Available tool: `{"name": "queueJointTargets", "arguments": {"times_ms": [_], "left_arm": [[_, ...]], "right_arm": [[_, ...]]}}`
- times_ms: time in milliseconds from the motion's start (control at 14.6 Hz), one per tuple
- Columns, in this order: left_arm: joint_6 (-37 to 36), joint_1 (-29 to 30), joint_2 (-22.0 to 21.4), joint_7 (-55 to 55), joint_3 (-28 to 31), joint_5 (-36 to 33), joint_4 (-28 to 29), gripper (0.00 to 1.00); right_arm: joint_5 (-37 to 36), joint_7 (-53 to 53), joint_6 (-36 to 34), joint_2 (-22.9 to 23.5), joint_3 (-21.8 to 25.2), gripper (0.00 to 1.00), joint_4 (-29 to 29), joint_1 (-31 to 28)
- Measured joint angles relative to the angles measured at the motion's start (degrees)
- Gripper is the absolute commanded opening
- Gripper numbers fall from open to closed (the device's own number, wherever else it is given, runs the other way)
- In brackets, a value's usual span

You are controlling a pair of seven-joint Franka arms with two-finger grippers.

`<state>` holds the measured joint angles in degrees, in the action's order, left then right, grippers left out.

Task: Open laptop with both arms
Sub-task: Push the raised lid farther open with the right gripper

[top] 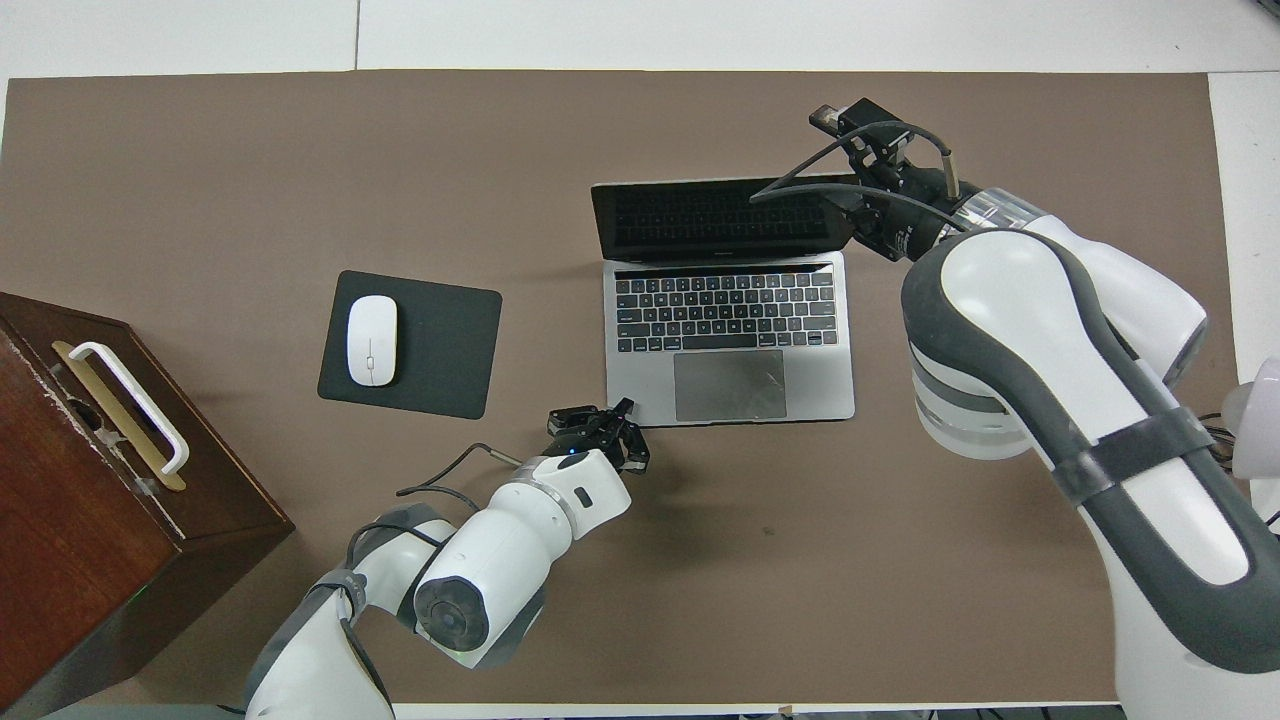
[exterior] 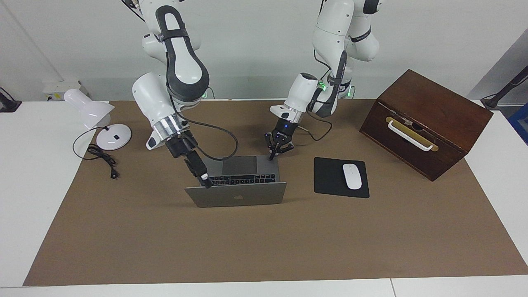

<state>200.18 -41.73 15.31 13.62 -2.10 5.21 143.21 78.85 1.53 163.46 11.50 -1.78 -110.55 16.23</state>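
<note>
The silver-grey laptop (exterior: 237, 196) stands open in the middle of the brown mat, its lid with the dark apple logo raised and turned away from the robots. Its black keys and grey trackpad show in the overhead view (top: 730, 385). My right gripper (exterior: 205, 181) is open, slanting down with its tip at the lid's top edge near the corner toward the right arm's end; it also shows in the overhead view (top: 825, 120). My left gripper (exterior: 272, 156) is shut and points down onto the base's corner nearest the robots, beside the trackpad; it also shows in the overhead view (top: 625, 408).
A black mousepad (exterior: 330, 179) with a white mouse (exterior: 352, 176) lies beside the laptop toward the left arm's end. A brown wooden box (exterior: 429, 119) with a white handle stands past it. A white desk lamp (exterior: 93, 113) and its cable lie at the right arm's end.
</note>
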Motion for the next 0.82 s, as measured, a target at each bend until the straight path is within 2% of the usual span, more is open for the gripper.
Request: {"name": "queueJointTargets", "arguments": {"times_ms": [410,821], "left_arm": [[0.0,0.8,0.5,0.3,0.5,0.0,-0.8,0.00],[-1.1,1.6,0.1,3.0,0.7,0.0,-1.8,0.00]], "right_arm": [[-7.0,0.0,-3.0,-2.9,0.3,1.00,-7.1,-0.6],[-24.5,0.0,-7.3,-4.6,0.8,1.00,-11.4,-5.3]]}}
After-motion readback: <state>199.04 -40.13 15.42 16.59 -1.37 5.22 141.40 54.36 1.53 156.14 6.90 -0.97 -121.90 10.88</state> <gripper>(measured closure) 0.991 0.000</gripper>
